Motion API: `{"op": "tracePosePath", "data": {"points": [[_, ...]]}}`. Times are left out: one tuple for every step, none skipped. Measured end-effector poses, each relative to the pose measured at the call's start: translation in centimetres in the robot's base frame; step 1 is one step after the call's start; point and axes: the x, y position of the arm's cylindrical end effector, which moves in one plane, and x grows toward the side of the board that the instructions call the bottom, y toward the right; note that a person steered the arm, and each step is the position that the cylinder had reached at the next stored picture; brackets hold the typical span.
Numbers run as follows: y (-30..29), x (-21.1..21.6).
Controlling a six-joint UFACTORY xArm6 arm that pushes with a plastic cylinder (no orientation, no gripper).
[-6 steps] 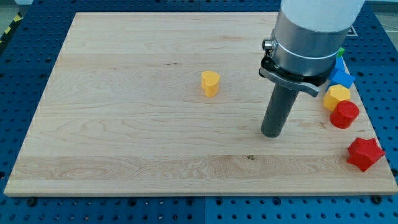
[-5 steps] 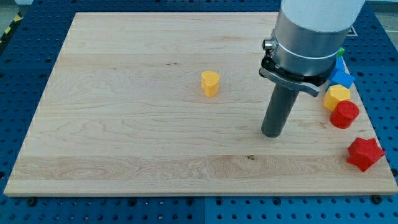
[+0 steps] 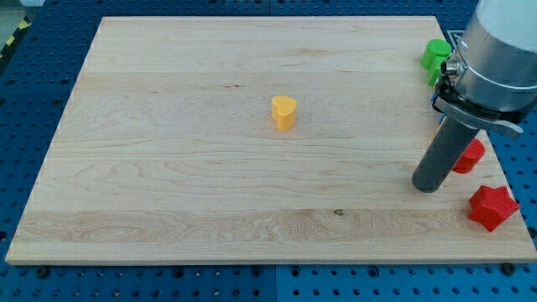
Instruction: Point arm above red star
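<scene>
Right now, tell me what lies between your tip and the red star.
Only bare board: my tip stands left of the red star in the camera view.

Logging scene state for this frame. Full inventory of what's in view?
Board: 1, light wood, fills most of the view.
Yellow block: 1, yellow, heart-like, near the board's centre.
Green blocks: 2, green, top right edge, one partly hidden by the arm.
Red block: 1, red, right edge, partly behind the rod.
Red star: 1, red, bottom right corner.
My tip: 1, dark rod end, left of and slightly above the red star, apart from it.
</scene>
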Motion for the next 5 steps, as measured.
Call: {"op": "tracePosePath", "data": {"points": [[0.0,0.5],[0.7,0.6],[2.6,0.6],[3.8,0.6],[4.7,0.4]]}}
